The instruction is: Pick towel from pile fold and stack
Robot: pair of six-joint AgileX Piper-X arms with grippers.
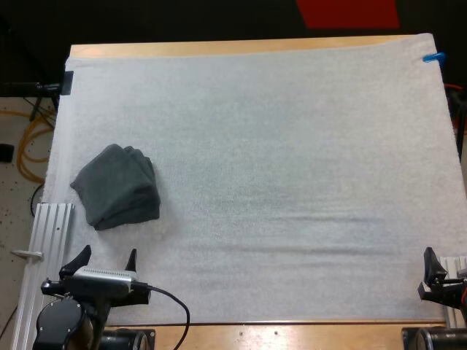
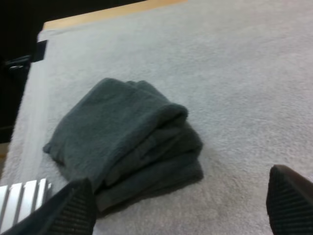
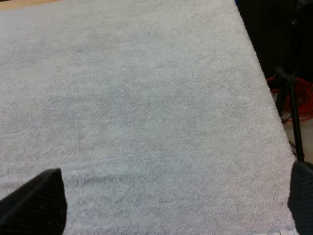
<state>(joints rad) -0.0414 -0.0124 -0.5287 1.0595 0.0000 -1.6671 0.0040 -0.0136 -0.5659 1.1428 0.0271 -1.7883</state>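
Observation:
A folded stack of dark grey-green towels (image 1: 117, 187) lies on the white mat (image 1: 277, 160) near its left edge. My left gripper (image 1: 106, 261) hovers at the mat's near left corner, just short of the stack, open with nothing between its fingers (image 1: 80, 259). The left wrist view has the same towel stack (image 2: 127, 139) lying just beyond the spread black fingertips (image 2: 73, 208). My right gripper (image 1: 438, 271) rests at the near right corner of the mat. Its fingers (image 3: 39, 200) stand wide apart over bare mat (image 3: 146, 98), holding nothing.
An aluminium rail (image 1: 44, 240) runs along the table's left side beside the towel stack. The wooden table edge (image 1: 241, 47) borders the mat at the far side. A tripod stand (image 3: 288, 98) stands off the table to the right.

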